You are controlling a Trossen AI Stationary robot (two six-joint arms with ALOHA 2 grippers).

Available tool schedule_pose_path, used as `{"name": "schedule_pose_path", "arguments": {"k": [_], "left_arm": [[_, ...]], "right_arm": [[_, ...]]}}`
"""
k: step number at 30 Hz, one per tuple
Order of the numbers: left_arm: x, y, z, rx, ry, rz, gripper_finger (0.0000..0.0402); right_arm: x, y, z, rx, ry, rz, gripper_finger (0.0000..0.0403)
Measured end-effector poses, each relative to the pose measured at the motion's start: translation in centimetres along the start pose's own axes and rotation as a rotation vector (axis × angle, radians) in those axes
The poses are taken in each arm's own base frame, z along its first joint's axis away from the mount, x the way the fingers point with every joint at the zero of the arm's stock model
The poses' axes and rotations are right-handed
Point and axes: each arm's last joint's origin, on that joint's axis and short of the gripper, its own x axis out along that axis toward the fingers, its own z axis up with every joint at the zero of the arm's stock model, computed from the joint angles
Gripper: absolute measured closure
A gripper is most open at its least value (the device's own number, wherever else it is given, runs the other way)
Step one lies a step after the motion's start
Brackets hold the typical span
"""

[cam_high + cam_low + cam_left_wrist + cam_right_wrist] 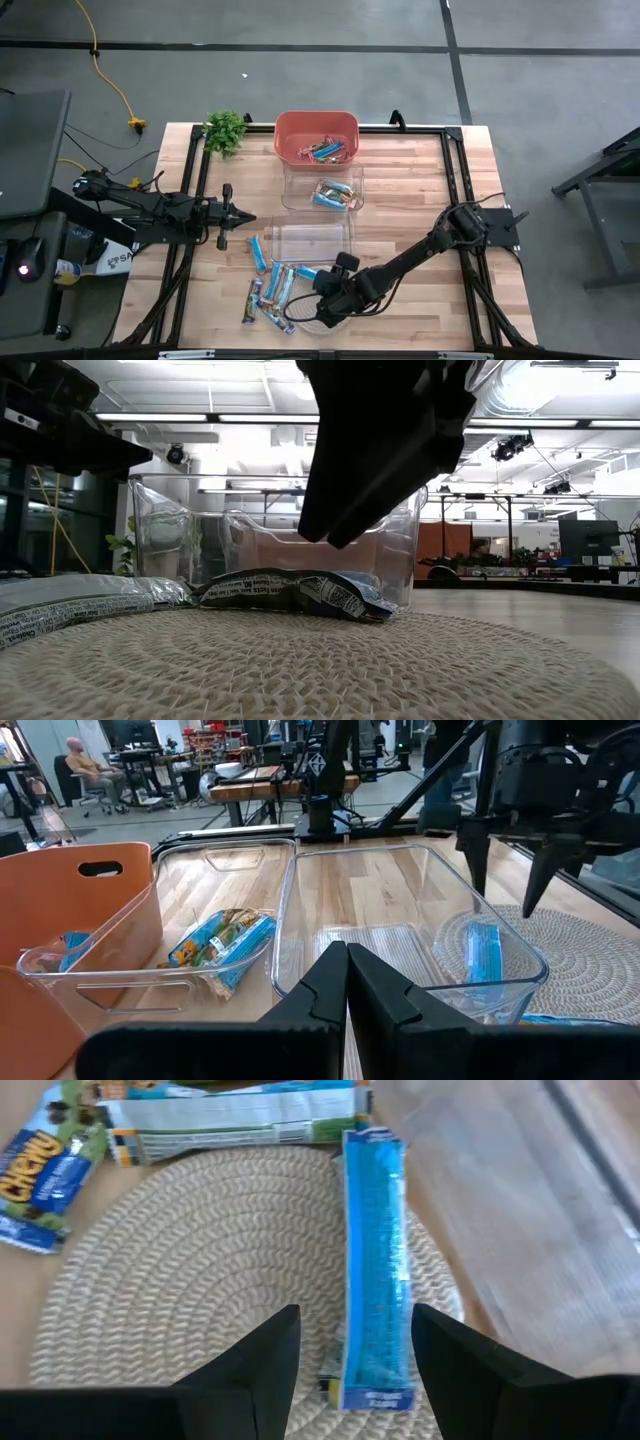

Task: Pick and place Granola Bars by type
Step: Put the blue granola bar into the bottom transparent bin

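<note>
Your right gripper (348, 1342) hangs low over the round woven coaster (200, 1270) at the near edge of the wooden table (420, 190), its two dark fingers (262, 1355) spread apart. Between them, seen from the right wrist, a light blue granola bar (372, 1260) lies lengthwise on the coaster; whether the fingers touch its wrapper cannot be told. In the high view this gripper (328, 305) sits just right of the loose granola bars (270, 285), which lie scattered on the table to the left of the coaster.

In the right wrist view a white-backed wrapper (230, 1120) crosses the coaster's far rim, and a blue chewy-type bar (50, 1175) rests beside the coaster on bare wood.

Beyond the coaster you see an empty clear container (310, 238). Behind it stands a second clear container (322, 192) holding blue-wrapped bars (222, 942), and farther back a coral tub (316, 136) with more bars inside.

Your left gripper (345, 982) waits at the left side of the table, fingers pressed together, pointed toward the containers. A small green plant (226, 130) stands at the far left corner of the table.
</note>
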Motion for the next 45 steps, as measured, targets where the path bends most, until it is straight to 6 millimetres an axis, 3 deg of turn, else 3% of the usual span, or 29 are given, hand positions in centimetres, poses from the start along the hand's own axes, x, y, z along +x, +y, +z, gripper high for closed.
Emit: {"name": "schedule_pose_path", "arguments": {"k": [23, 45], "left_arm": [[0.0, 0.0, 0.0, 0.000, 0.000, 0.000, 0.0394], [0.0, 0.0, 0.0, 0.000, 0.000, 0.000, 0.0394]], "right_arm": [[2.5, -0.4, -0.2, -0.008, -0.015, -0.068, 0.0226], [2.6, 0.3, -0.5, 0.073, -0.012, -0.011, 0.0226]]}}
